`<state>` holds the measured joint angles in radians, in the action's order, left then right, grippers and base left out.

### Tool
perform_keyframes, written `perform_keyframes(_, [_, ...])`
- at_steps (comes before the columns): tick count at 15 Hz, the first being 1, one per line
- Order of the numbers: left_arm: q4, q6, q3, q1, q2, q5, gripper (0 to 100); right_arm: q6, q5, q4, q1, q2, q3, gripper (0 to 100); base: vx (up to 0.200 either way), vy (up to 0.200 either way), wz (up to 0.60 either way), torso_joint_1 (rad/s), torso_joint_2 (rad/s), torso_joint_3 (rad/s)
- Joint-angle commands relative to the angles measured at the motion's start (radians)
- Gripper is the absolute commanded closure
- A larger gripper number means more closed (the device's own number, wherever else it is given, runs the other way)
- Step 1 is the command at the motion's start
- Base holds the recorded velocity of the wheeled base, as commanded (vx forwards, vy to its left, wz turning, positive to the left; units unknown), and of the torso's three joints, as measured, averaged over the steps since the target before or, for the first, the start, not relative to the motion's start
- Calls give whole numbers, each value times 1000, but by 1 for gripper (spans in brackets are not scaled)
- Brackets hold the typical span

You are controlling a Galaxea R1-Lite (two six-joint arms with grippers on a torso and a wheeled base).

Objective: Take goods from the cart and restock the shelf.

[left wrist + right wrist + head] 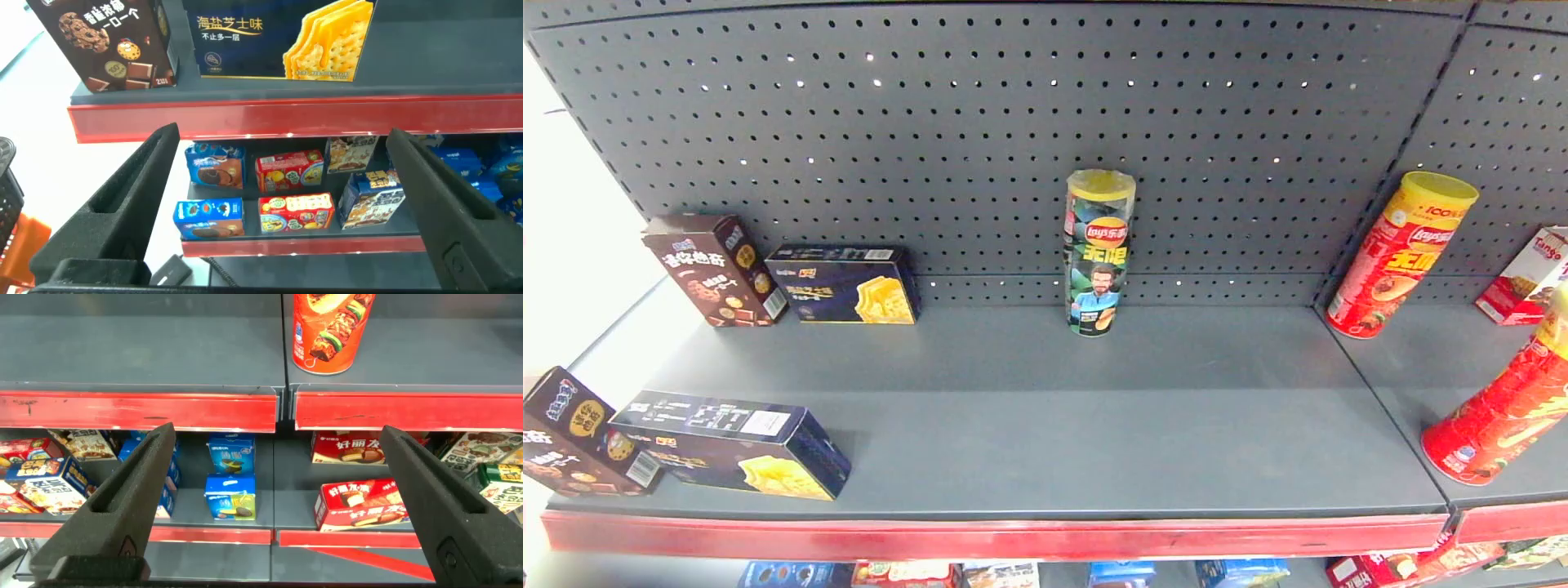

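A dark chip can [1098, 251] with a yellow lid stands upright at the back middle of the grey shelf [1094, 425]. Two red chip cans [1401, 253] [1503, 412] stand on the section to the right. Dark biscuit boxes [715, 269] [848, 284] sit at the back left, and two more [737, 445] [574, 433] at the front left. My left gripper [282, 180] is open with nothing between its fingers, below the shelf's red front edge [294, 118]. My right gripper [274, 478] is open too, facing the lower shelves under a red can [331, 331].
A red and white box [1525, 278] stands at the far right back. Lower shelves hold several snack boxes [296, 192] [358, 502]. A perforated back panel [1013, 131] closes the shelf. The shelf's middle and front right lie bare.
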<state>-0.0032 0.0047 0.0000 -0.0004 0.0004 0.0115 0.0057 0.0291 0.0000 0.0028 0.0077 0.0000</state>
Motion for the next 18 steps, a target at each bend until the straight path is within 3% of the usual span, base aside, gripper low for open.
perform_keyframes(1, [0,-2,0,0,0,1,0,0,0,0,0,0,0,0,0,0,0,0,0,0])
perform_keyframes(5, [0,-2,0,0,0,2,0,2,2,0,0,0,0,0,0,0,0,0,0,0])
perform_keyframes(18, [0,-5,0,0,0,-1,0,0,0,0,0,0,0,0,0,0,554,6,3,1])
